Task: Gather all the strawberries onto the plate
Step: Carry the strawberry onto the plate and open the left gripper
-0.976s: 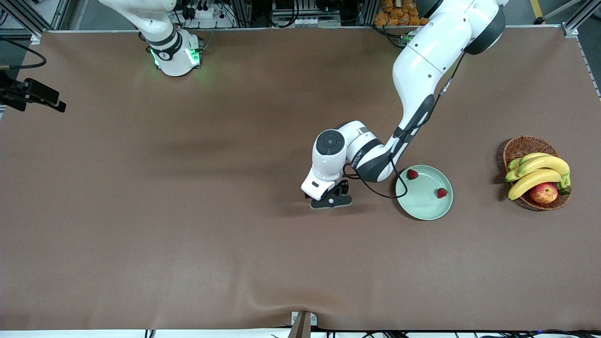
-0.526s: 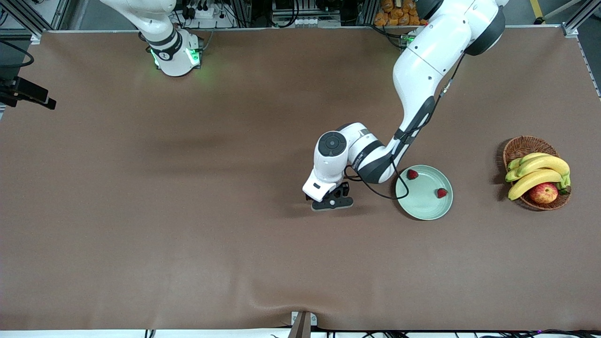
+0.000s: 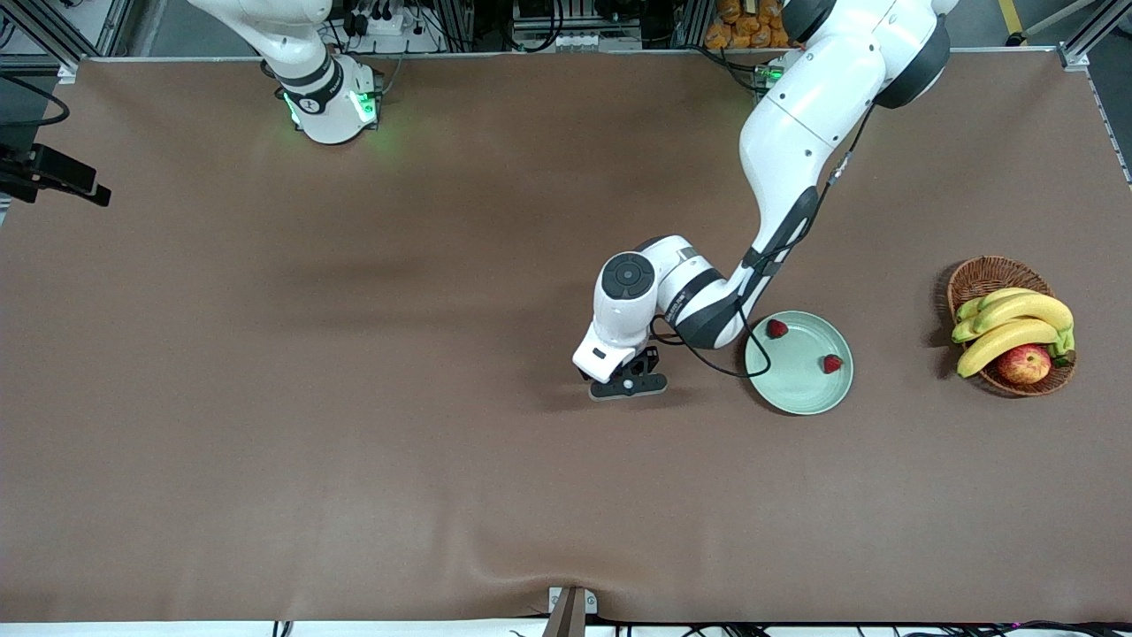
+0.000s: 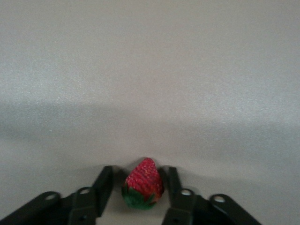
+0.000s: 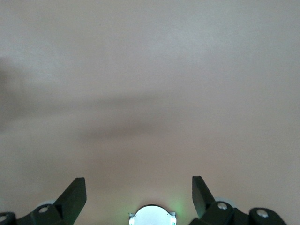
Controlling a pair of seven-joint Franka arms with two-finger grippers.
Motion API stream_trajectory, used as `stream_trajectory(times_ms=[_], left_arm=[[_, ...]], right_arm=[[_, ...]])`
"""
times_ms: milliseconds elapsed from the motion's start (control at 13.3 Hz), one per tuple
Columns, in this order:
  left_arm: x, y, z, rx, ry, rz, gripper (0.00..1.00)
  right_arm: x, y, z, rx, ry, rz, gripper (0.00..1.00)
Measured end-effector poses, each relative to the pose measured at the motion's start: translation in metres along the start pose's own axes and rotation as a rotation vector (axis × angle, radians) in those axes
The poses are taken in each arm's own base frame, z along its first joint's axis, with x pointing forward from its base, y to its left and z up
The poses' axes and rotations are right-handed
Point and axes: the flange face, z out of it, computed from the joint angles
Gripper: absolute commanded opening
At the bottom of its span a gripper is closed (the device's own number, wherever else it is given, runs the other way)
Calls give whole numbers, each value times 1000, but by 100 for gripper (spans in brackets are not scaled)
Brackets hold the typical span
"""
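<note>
A red strawberry (image 4: 143, 183) with a green cap lies on the brown table between the fingers of my left gripper (image 4: 138, 169). The fingers stand close on both sides of it, with a narrow gap at each. In the front view the left gripper (image 3: 626, 385) is low on the table beside the mint-green plate (image 3: 800, 394), toward the right arm's end, and it hides that berry. Two strawberries (image 3: 776, 328) (image 3: 832, 364) lie in the plate. My right gripper (image 5: 138, 180) waits open over bare table, with nothing between its fingers.
A wicker basket (image 3: 990, 274) with bananas (image 3: 1017, 323) and an apple (image 3: 1024, 364) stands at the left arm's end of the table. The left arm's black cable (image 3: 707, 363) hangs beside the plate's rim.
The left gripper's fingers have drawn in around the strawberry, and its hand has edged slightly toward the plate. The right hand at the table's edge has shifted a little.
</note>
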Motion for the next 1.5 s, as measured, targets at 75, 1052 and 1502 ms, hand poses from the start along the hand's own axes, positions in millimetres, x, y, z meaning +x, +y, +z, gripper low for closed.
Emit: stream_trajectory(times_ms=[75,1052,1502], left_arm=[[0,0,0,1,1,0,34],[68,-40,-47,-65,16,-130,0],[122,-113,-107,-42,-57,-178,0]], right_arm=[[0,-5,0,-2,0,-10,100],[0,-7,-2,3,5,-18,100],[0,-7,-2,3,6,-50,100]])
